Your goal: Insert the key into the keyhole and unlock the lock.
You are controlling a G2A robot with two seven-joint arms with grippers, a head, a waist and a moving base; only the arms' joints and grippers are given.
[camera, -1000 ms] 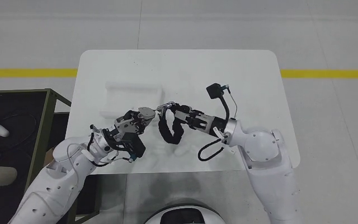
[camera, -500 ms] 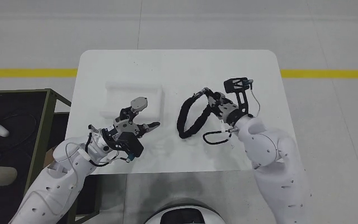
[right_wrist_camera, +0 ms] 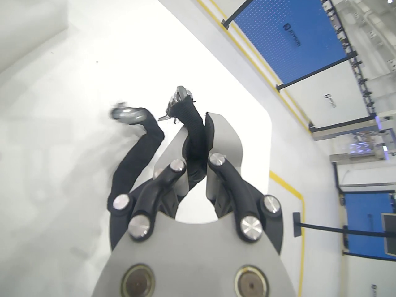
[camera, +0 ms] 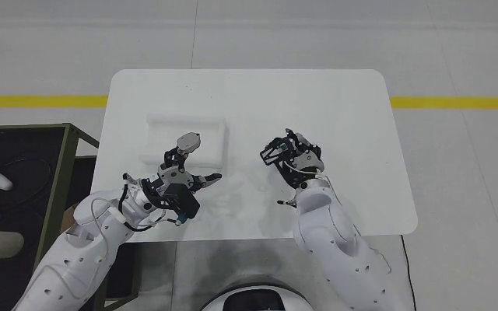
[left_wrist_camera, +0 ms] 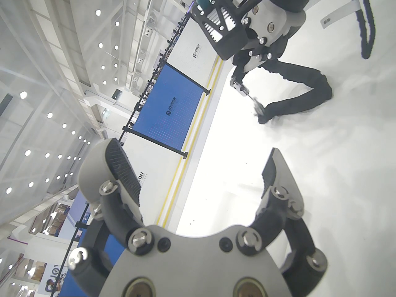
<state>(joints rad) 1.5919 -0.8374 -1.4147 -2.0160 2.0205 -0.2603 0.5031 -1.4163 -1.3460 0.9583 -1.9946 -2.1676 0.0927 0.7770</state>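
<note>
Pulled away from left jaws, now wide and empty; lock (right_wrist_camera: 193,125) pinched between right jaws, ends parted, looks unlocked.

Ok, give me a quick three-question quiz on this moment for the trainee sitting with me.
1. True or false: the left gripper is holding the key.
2. What is pinched between the right gripper's fingers? A) black cable lock B) a screwdriver C) nothing
3. Fill in: in the right wrist view, the black cable lock's two ends are ___ (joined / apart).
Key: 1 false, its fingers are open and empty. 2 A. 3 apart.
</note>
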